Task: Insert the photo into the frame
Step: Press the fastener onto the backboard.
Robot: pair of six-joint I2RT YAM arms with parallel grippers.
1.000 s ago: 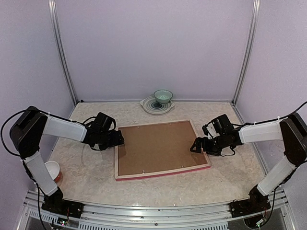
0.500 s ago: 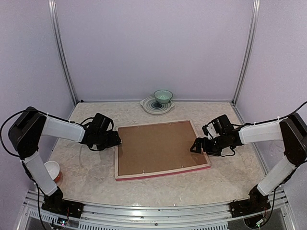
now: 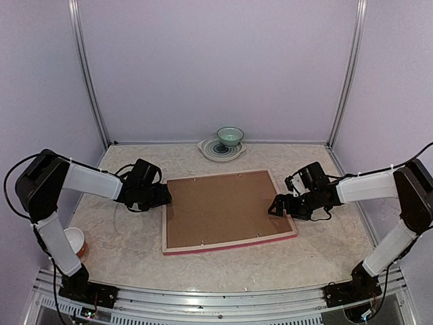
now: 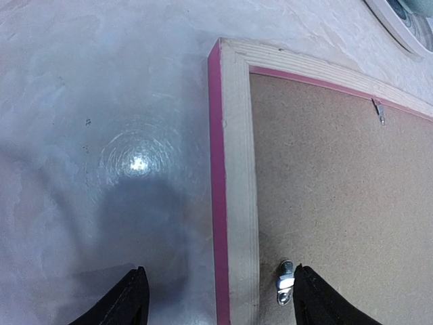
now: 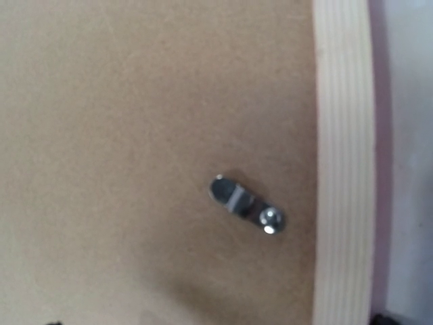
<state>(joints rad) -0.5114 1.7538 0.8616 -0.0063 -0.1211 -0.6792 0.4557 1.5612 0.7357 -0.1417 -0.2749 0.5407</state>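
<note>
The frame [image 3: 230,245] is lying face down on the surface [image 3: 128,237], brown backing [image 3: 223,206] inside, photo unseen. It looks stiff and light, best held by an edge. Left fingers [image 4: 132,301] are straddling 1 rail [image 4: 237,169], wide; right fingers [image 3: 279,206]: cannot tell

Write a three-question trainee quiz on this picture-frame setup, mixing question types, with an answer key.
1. True or false: the frame lies with its pale wood back facing up.
2. The left gripper hangs open astride: A) the frame's left rail; B) its right rail; C) its far rail.
3. Fill in: in the right wrist view, the metal clip sits on the brown ____.

Key: 1 true; 2 A; 3 backing board.
</note>
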